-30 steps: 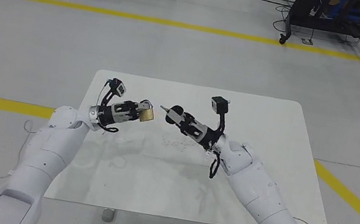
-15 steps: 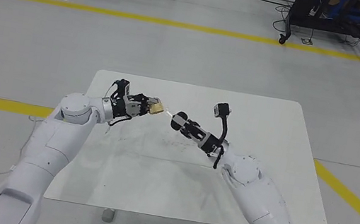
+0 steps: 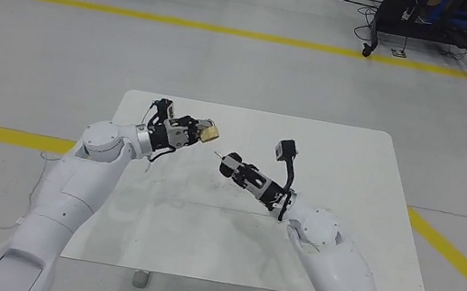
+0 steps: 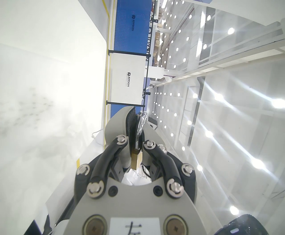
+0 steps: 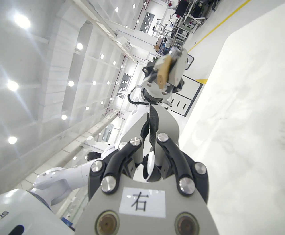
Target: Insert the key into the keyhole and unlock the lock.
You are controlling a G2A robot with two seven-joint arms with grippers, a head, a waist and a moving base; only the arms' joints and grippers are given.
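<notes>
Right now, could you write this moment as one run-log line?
left gripper: shut on brass padlock | right gripper: shut on key | key and padlock: apart | insertion: not yet

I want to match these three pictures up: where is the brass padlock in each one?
Top view: the padlock in the left gripper, held above the table's far side.
Left wrist view: close up, clamped between that gripper's own fingers.
Right wrist view: farther off, in the facing gripper.
Shared landmark: the white table.
</notes>
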